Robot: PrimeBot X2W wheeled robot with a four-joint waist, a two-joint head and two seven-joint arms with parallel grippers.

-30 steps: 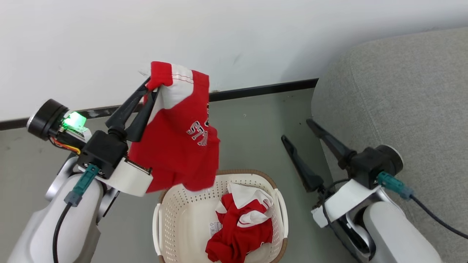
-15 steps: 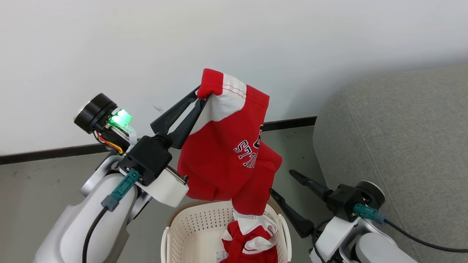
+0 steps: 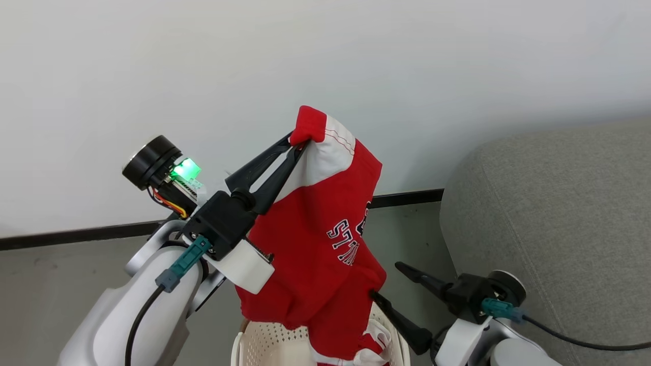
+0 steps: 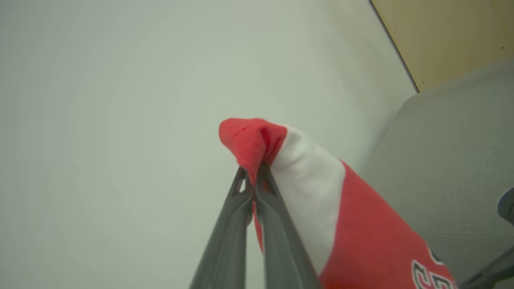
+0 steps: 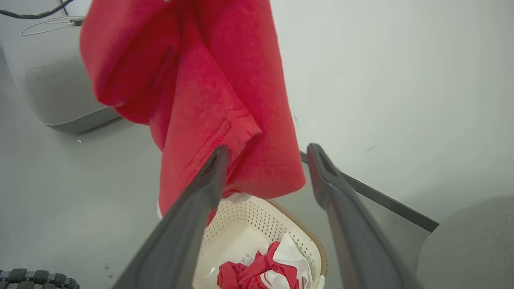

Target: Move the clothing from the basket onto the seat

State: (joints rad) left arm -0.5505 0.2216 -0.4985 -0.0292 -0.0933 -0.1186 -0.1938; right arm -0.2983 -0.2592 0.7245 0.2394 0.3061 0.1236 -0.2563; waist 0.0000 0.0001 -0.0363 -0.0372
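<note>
Pale forearms [image 3: 112,325], black fingers [image 3: 277,179], teal plugs [image 3: 188,256].

The left arm [image 3: 127,325] slants up and to the right, with its left tool [image 3: 300,144] held high and its fingers pinched together on a fold of jersey [image 3: 315,239]. The right arm [image 3: 508,353] sits low. The right tool [image 3: 386,279] points up-left, fingers spread wide.

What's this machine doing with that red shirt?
The robot's left gripper is shut on a red-and-white jersey, holding it up above the basket. A second jersey lies in the basket. The right gripper is open beside the hanging cloth. The grey seat, where the clothes go, is to its right.
</note>
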